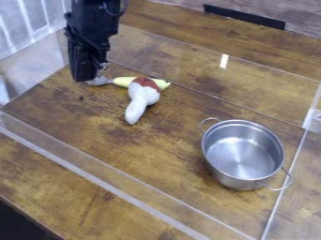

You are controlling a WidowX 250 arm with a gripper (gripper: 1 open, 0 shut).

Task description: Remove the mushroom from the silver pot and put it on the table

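Observation:
The mushroom (138, 101) lies on its side on the table (157, 145), white stem toward me and reddish-brown cap at the far end. The silver pot (242, 154) stands empty at the right, well apart from the mushroom. My gripper (88, 77) hangs at the upper left, pointing straight down, its dark fingers shut with nothing between them. It is a short way left of the mushroom's cap and not touching it.
A yellow-green piece (123, 82) lies just behind the mushroom's cap, between it and the gripper. Clear acrylic walls (113, 183) edge the tabletop at the front, left and right. A white strip (223, 63) lies at the far side.

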